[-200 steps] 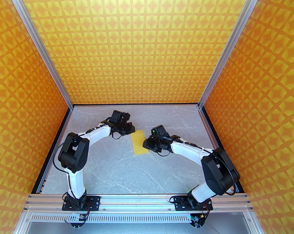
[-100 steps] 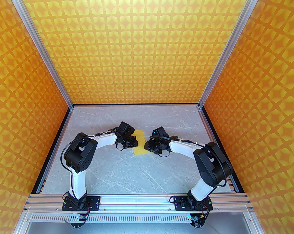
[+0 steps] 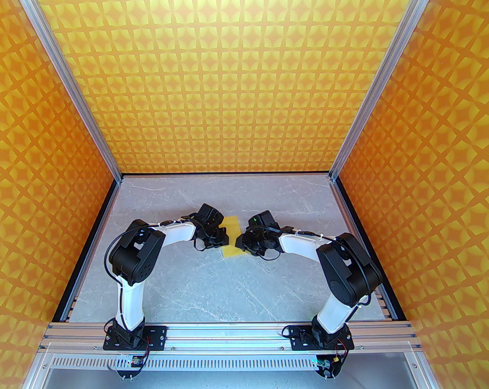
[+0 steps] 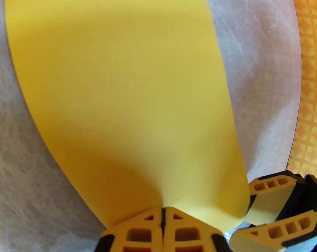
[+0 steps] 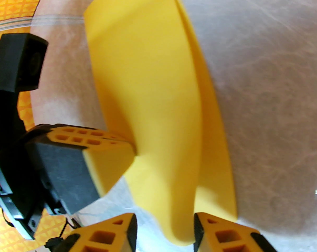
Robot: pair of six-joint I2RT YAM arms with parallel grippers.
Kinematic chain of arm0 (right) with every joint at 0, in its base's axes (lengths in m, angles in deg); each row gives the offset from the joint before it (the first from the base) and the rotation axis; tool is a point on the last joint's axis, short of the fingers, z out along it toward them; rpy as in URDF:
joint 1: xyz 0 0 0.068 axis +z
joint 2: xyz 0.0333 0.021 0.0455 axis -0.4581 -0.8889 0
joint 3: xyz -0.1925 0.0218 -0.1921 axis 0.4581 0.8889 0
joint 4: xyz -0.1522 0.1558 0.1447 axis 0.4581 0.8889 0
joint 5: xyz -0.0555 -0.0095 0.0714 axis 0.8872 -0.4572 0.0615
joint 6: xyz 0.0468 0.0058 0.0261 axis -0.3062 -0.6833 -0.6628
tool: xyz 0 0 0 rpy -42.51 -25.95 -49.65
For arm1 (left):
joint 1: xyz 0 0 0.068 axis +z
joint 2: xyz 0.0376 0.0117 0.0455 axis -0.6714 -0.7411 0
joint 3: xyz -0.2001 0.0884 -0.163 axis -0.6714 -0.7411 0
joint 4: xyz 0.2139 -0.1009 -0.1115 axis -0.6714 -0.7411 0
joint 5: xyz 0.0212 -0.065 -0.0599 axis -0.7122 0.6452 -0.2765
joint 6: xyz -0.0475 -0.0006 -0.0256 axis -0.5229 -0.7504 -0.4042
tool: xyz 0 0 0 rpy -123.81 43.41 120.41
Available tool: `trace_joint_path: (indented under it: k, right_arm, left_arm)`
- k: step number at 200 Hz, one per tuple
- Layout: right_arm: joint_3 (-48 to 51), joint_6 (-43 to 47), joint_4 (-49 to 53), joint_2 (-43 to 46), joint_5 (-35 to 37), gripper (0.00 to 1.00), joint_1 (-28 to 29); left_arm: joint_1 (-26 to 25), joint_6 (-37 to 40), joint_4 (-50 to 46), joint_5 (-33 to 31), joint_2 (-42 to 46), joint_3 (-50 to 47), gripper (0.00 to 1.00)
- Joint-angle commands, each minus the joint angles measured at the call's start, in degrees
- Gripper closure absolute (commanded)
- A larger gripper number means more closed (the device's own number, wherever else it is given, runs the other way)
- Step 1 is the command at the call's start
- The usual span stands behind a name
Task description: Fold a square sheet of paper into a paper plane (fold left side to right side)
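Item: square sheet of paper (image 4: pixel 121 88), likely light, limp (creases easily); left end effector (image 4: pixel 163 213) clamped on its edge, right end effector (image 5: pixel 163 219) apart astride another; best gripped by its edges.

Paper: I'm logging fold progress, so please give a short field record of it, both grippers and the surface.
paper: plain yellow, doubled over, two layers showing, top layer bowed
location: on the grey table, between the two grippers
left gripper: fingers shut on the paper's edge
right gripper: fingers open, the paper's end between them
plane shape: not yet formed
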Motion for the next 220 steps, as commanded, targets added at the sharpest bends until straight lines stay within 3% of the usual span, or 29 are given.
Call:
trace_joint_path:
  k: [1,87,146,209,220]
  right_arm:
    - [-0.25,-1.97,-3.8,1.63,-2.89,0.6,-0.37]
    - [-1.12,-7.51,-13.4,-2.85,-5.61,0.55,-0.36]
    - [-1.4,-7.83,-13.64,-4.22,-5.34,0.52,-0.37]
    - [-0.7,-8.7,-15.16,-4.95,-4.94,0.63,-0.37]
    - [-0.52,-8.69,-15.2,-4.98,-4.78,0.71,-0.37]
  left_arm:
    - [-0.27,0.03,0.43,-0.57,-0.46,-0.49,1.0]
    - [-0.16,-0.99,1.09,-0.55,2.65,-0.36,1.0]
    - [2.3,-2.32,2.35,-0.54,6.2,-2.79,1.0]
    - [3.53,-4.8,6.61,1.37,9.66,-6.35,0.97]
    - [3.54,-4.98,7.21,1.59,9.75,-6.62,0.97]
